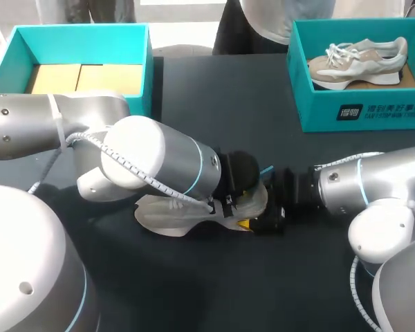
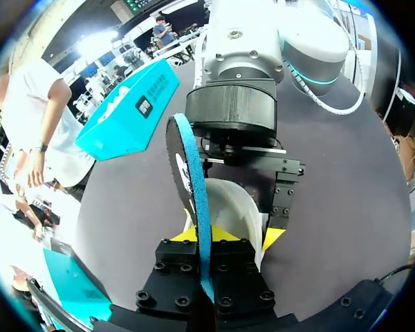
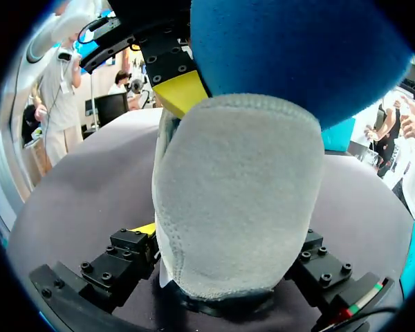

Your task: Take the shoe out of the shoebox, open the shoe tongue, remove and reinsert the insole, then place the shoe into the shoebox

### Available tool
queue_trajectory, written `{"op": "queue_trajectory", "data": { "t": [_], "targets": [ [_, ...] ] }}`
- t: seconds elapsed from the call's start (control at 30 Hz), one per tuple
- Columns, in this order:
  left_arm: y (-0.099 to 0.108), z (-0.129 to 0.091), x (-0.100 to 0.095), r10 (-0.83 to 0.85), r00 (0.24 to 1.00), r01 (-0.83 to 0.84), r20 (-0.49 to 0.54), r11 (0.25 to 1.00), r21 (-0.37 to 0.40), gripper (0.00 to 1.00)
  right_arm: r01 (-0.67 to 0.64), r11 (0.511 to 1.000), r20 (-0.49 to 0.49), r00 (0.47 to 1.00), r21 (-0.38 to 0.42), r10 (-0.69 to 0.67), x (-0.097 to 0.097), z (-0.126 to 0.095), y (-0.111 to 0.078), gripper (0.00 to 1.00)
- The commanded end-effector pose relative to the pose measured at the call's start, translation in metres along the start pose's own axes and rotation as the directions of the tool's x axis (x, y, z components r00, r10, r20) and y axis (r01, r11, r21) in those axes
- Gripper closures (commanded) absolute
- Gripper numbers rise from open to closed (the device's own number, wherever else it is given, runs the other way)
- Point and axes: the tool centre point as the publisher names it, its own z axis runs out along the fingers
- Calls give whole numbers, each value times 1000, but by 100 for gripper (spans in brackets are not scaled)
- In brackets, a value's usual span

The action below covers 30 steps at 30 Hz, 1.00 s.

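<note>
A pale grey shoe (image 1: 164,216) lies on the dark table (image 1: 214,290) at the middle. In the right wrist view its suede heel (image 3: 238,194) fills the gap between my right gripper's (image 3: 229,257) fingers, which press it from both sides. My left gripper (image 2: 206,238) is shut on the blue-and-black insole (image 2: 194,173), which stands edge-on above the heel opening (image 2: 232,207). Seen from the head camera, the insole (image 1: 243,169) shows as a thin blue strip between the two grippers, with the left gripper (image 1: 236,202) and the right gripper (image 1: 266,220) meeting at the heel.
An open teal shoebox (image 1: 83,33) with tan cardboard inside stands at the back left. A second teal box (image 1: 373,114) at the back right holds another pale shoe (image 1: 360,61). My left arm's large body (image 1: 152,162) covers much of the shoe.
</note>
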Motion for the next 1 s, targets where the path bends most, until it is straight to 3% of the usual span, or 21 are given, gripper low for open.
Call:
{"op": "queue_trajectory", "data": {
  "t": [0.03,0.3,0.47,0.73,1.0],
  "targets": [
    [-2,-8,-1,7,1000,-7,-1,1000,7,100,1,1000,2,1000,4,-1,0,4,-1,100],
    [-20,-41,-17,19,998,-15,-63,997,70,100,1,1000,2,1000,4,-1,0,4,-1,100],
    [-35,-56,-24,52,980,-30,-194,993,114,100,1,1000,2,1000,4,-1,0,4,-1,100],
    [-46,-72,-28,106,946,-56,-306,984,169,100,1,1000,2,1000,4,-1,0,4,-1,100],
    [-73,-110,-45,206,892,-91,-402,954,286,100,1,1000,2,1000,4,-1,0,4,-1,100]
  ]
}}
